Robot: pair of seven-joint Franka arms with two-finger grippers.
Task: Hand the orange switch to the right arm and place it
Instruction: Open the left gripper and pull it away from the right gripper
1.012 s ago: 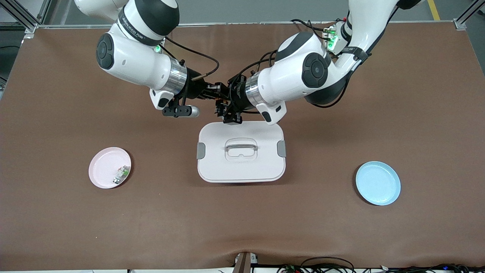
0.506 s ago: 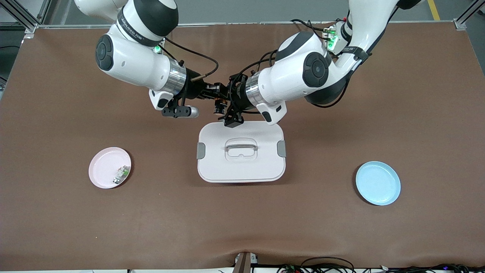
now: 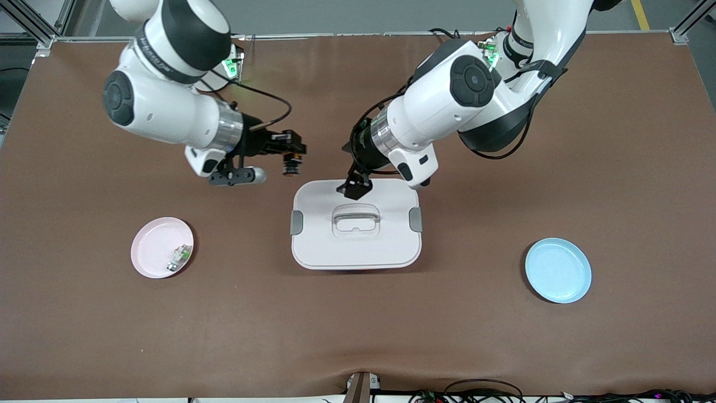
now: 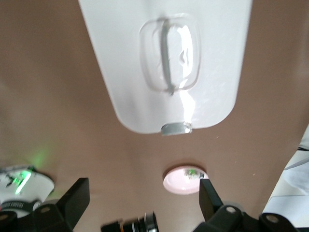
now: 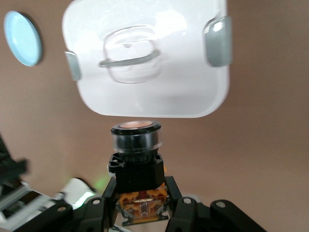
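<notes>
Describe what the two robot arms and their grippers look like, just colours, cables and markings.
Both arms are glossy white with rounded black joint caps and a silver ring at each wrist. The right arm and left arm carry looping black cables and green indicator lights near their upper links. The right gripper and left gripper are black with two slim fingers. A black band with small lettering circles the right arm's upper joint.

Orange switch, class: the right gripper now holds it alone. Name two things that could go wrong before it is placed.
1. The right gripper pinches only the orange switch at its base; it could tilt or slip.
2. The pink plate already holds a small white-and-green part; the switch might land on it.
</notes>
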